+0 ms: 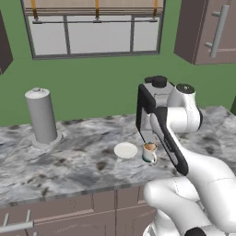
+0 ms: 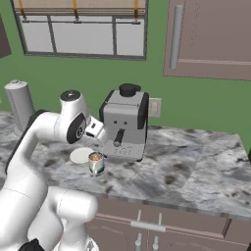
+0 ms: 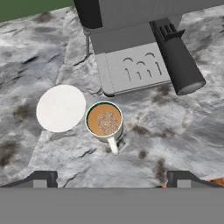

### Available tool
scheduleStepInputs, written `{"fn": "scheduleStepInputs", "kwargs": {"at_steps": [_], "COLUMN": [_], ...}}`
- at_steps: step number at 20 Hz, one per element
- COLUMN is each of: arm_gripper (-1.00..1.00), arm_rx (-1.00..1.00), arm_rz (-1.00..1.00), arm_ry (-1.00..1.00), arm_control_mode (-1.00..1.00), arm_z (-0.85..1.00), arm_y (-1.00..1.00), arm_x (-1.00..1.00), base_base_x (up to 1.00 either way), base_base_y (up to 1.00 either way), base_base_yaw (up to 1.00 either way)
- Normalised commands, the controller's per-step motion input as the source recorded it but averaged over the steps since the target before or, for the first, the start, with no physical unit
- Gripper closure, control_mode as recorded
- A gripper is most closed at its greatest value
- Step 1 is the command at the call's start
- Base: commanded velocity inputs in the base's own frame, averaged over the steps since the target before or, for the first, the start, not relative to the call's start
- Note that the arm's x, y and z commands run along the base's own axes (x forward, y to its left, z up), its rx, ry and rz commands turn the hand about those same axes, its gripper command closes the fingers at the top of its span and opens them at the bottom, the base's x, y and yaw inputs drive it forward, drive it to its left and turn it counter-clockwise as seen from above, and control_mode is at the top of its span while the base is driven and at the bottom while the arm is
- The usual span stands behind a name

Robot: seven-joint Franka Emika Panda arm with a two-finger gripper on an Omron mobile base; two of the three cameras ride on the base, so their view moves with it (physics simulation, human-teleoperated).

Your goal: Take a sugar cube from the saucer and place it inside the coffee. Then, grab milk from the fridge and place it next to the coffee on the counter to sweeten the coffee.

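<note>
The coffee (image 3: 104, 121), a white mug of brown liquid with a pale speckled patch in its middle, stands on the counter (image 3: 175, 131) with its handle toward the hand. The bare white saucer (image 3: 61, 108) lies just left of it. My gripper (image 3: 113, 179) hovers open above the mug, nothing between its fingers; the hand (image 2: 95, 128) hangs in front of the espresso machine. The mug (image 1: 150, 152) and the saucer (image 1: 126, 150) sit near the counter's front edge. The sugar cube is hidden or out of view. The milk and the fridge are out of view.
A grey-and-black espresso machine (image 2: 126, 125) stands just behind the mug, its portafilter handle (image 3: 179, 65) jutting forward. A grey cylinder (image 1: 42, 117) on a round base stands at the left. Brown wall cabinets (image 2: 211, 39) hang above, and drawers (image 2: 147, 223) sit below the counter.
</note>
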Motion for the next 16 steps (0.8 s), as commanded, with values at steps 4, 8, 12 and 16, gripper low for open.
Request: {"fn": "scheduleStepInputs", "kwargs": {"at_steps": [4, 8, 12, 16], "arm_gripper": [-1.00, -1.00, -1.00, -1.00], "arm_rx": [0.00, 0.00, 0.00, 0.00], "arm_rz": [0.00, -0.02, 0.00, 0.03], "arm_ry": [-0.20, 0.00, 0.00, 0.00], "arm_control_mode": [-1.00, -1.00, -1.00, 1.00], "arm_z": [0.42, 0.01, 0.00, 0.00], "arm_y": [0.00, 0.00, 0.00, 0.00], "arm_x": [-0.18, 0.05, 0.00, -0.21], "base_base_x": [0.00, 0.00, 0.00, -0.10], "base_base_y": [0.00, 0.00, 0.00, 0.01], "base_base_yaw": [0.00, 0.00, 0.00, 0.05]}}
